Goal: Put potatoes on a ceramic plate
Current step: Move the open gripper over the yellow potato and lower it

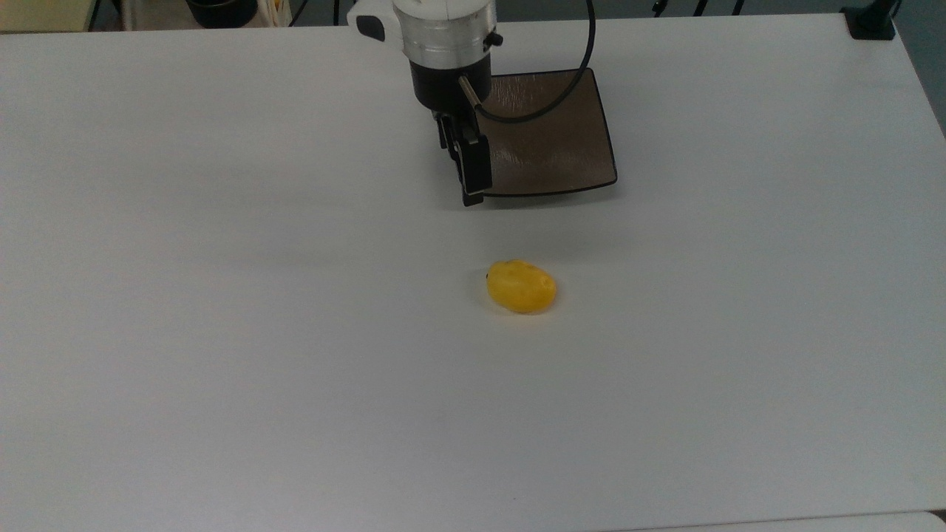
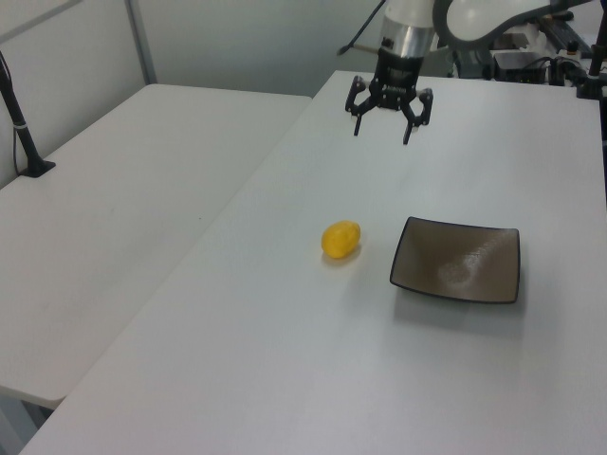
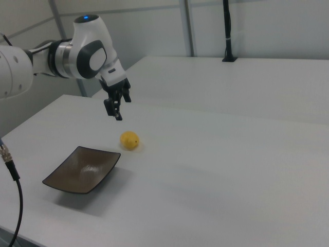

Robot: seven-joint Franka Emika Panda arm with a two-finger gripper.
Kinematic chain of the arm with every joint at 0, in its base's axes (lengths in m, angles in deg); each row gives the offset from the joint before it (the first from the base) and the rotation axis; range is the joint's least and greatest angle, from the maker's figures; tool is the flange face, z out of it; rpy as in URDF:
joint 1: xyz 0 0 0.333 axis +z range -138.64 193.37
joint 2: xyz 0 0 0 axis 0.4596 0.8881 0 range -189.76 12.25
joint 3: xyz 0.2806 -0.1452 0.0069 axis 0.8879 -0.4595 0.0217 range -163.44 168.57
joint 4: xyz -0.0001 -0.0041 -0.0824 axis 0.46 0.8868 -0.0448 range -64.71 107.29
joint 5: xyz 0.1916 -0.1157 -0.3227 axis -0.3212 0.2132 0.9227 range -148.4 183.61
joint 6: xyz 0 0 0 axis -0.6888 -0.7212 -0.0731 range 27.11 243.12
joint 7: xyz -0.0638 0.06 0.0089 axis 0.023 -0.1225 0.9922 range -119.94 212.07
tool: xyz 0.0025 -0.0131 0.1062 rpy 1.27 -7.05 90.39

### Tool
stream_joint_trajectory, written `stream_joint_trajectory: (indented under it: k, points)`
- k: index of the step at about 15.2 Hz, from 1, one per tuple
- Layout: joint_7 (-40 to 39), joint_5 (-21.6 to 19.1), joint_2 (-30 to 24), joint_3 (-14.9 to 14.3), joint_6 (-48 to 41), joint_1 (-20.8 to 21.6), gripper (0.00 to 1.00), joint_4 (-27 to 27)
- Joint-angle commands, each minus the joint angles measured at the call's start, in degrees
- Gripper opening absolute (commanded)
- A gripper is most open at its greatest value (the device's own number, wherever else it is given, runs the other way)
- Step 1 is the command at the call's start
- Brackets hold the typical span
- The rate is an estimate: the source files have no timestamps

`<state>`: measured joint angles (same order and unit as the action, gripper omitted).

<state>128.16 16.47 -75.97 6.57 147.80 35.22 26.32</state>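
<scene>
The potato (image 1: pixel 521 286) is a smooth yellow lump lying alone on the white table, near the middle in the top view. It also shows as the potato (image 2: pixel 340 239) and the potato (image 3: pixel 129 140). The square brown ceramic plate (image 1: pixel 562 148) sits bare beyond it, seen also as the plate (image 2: pixel 457 270) and the plate (image 3: pixel 82 170). My gripper (image 2: pixel 382 131) hangs open in the air with nothing between its fingers. In the top view the gripper (image 1: pixel 460 174) is over the plate's left edge, well short of the potato. In the right view the gripper (image 3: pixel 114 114) is above and left of the potato.
A black clamp (image 1: pixel 872 22) sits at the table's far right corner in the top view. A second white table (image 2: pixel 142 190) with a black post (image 2: pixel 24 133) adjoins on the left view's left. A black cable (image 3: pixel 10 170) hangs at the right view's left edge.
</scene>
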Motion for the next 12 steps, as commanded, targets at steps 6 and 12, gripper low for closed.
stream_joint_trajectory:
  k: [6,12]
  points:
    - [17.48,0.87,9.01,4.26,7.13,0.31,1.00,-1.52]
    - [25.11,9.02,14.45,6.98,11.09,0.31,1.00,-1.78]
